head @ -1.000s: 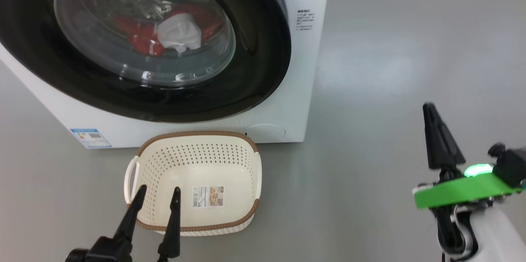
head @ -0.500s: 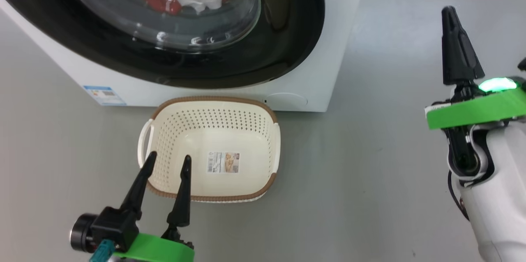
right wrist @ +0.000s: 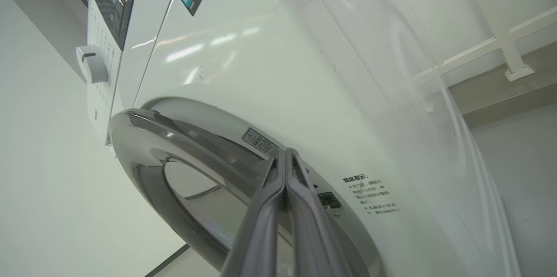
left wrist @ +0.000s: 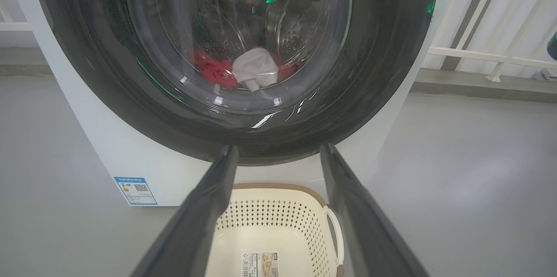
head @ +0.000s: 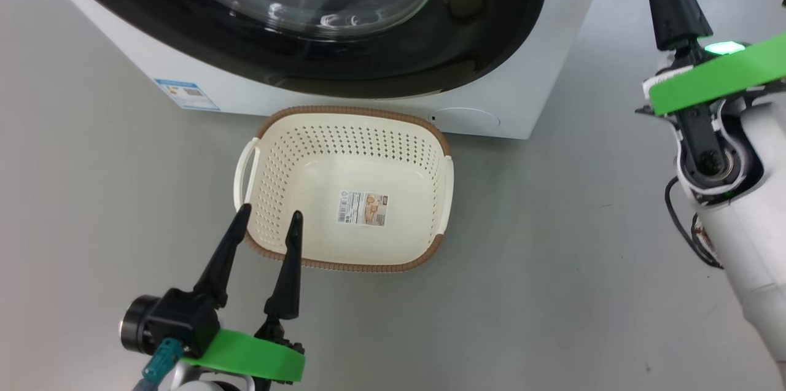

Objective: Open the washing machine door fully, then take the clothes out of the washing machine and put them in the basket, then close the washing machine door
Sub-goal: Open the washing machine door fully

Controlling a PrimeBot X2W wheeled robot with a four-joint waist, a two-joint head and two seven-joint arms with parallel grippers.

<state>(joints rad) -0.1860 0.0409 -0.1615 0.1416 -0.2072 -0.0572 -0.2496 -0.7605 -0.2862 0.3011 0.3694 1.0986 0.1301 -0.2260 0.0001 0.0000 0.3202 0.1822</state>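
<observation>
Left tool (head: 271,210), fingers spread, above basket (head: 368,267) rim; right tool (right wrist: 285,155), fingers pressed together, pointing at slightly open washing machine door (left wrist: 78,72) edge; clothes (left wrist: 254,68) inside

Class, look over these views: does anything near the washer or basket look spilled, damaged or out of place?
Nothing stands out. The basket sits upright before the washing machine, empty but for its label; the clothes lie behind the slightly open washing machine door.
</observation>
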